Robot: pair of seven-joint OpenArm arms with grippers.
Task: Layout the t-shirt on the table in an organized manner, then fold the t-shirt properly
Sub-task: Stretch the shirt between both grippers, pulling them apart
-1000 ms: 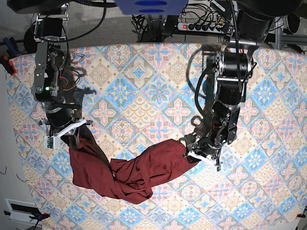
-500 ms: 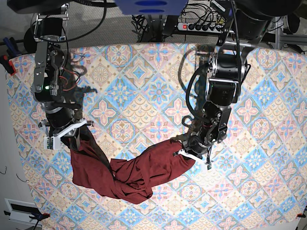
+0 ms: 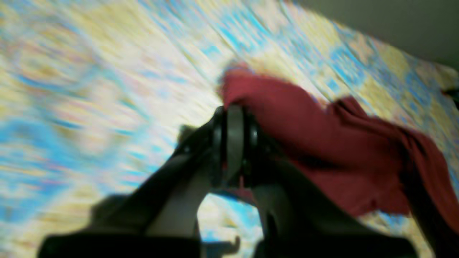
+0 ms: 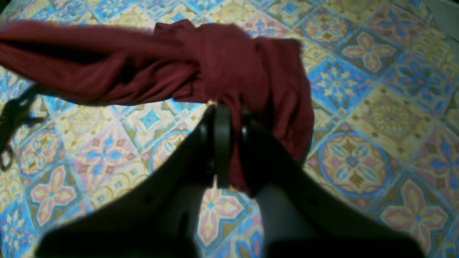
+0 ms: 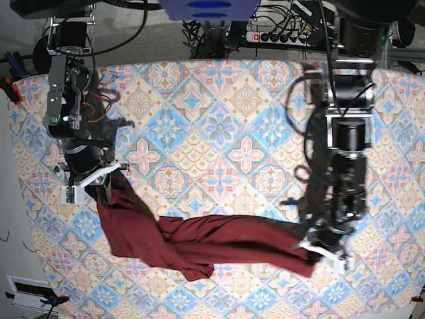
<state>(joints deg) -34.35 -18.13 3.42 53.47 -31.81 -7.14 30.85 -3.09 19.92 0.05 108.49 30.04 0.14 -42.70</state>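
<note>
Item 1: t-shirt (image 5: 199, 242). Dark maroon, plain, soft fabric. Stretched in a long twisted band across near part of tabletop (image 5: 219, 126) in base view, running from right-arm side to left-arm side; bunched and folded approx. mid-length, one lump hanging toward near edge. Not flat, not laid out.

Item 2: right end effector (image 5: 101, 183). Clenched on t-shirt end; fabric drapes down from the pinch. Wrist view: cloth pinched between closed fingers (image 4: 222, 143), remainder trailing off to upper left over tiles.

Item 3: left end effector (image 5: 323, 251). Clenched on opposite t-shirt end, low over near part of tabletop. Wrist view heavily blurred; maroon cloth seen at closed fingertips (image 3: 233, 143), extending right.

Item 4: tabletop. Pastel blue/pink/cream diamond floral tile pattern. Much larger than the garment.

Item 5: power strip (image 5: 279, 36) w/ cables, behind far edge.
</note>
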